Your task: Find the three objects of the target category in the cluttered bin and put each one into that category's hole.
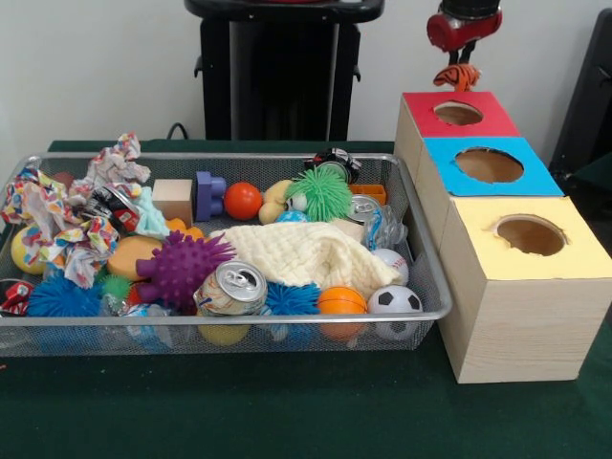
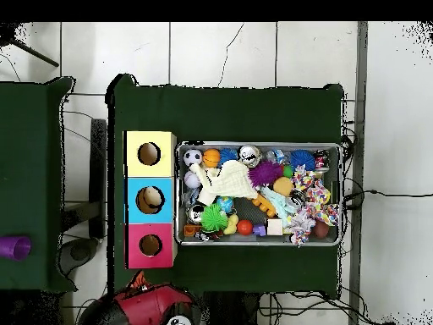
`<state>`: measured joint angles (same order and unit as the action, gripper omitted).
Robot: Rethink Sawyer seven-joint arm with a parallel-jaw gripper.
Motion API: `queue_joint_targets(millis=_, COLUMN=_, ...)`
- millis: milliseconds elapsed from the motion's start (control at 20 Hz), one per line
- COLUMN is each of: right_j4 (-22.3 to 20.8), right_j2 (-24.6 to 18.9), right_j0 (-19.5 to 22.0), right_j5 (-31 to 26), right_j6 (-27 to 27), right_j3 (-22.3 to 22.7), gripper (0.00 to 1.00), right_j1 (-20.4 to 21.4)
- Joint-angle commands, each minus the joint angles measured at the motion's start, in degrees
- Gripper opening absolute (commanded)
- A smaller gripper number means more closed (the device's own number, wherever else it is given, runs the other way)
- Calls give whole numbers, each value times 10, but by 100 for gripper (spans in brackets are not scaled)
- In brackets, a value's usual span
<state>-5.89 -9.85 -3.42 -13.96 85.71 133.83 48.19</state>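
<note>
The gripper [image 1: 457,76] hangs by the red box's far edge, fingers pinching a small orange object [image 1: 459,73], apparently mid-delivery, while the cluttered bin [image 1: 421,251] still awaits further searching.

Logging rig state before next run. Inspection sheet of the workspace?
Surface: green cloth table, bare in front of the bin.
Job's things: wire mesh bin; red box, blue box, yellow box in a row beside it, one round hole each.
Clutter: purple spiky ball, drink can, cream cloth, soccer ball, orange ball, crumpled patterned wrappers.
Grippers: gripper by the red box's far edge, holding something orange and striped.
Cables: several on the tiled floor.
Surroundings: second green table with purple cup.
</note>
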Motion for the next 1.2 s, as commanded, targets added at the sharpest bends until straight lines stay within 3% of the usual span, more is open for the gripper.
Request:
queue_joint_targets(millis=50, right_j4=53, right_j2=-68, right_j0=29, right_j5=-139, right_j6=59, right_j3=4, gripper=0, right_j1=107)
queue_joint_targets(millis=250, right_j4=59, right_j2=-77, right_j0=39, right_j5=-170, right_j6=41, right_j3=8, gripper=0, right_j1=135)
queue_joint_targets(millis=500, right_j4=65, right_j2=-102, right_j0=51, right_j5=-162, right_j6=28, right_j3=5, gripper=0, right_j1=135)
queue_joint_targets(millis=1200, right_j4=-7, right_j2=-100, right_j0=58, right_j5=-96, right_j6=14, right_j3=-88, gripper=0, right_j1=21)
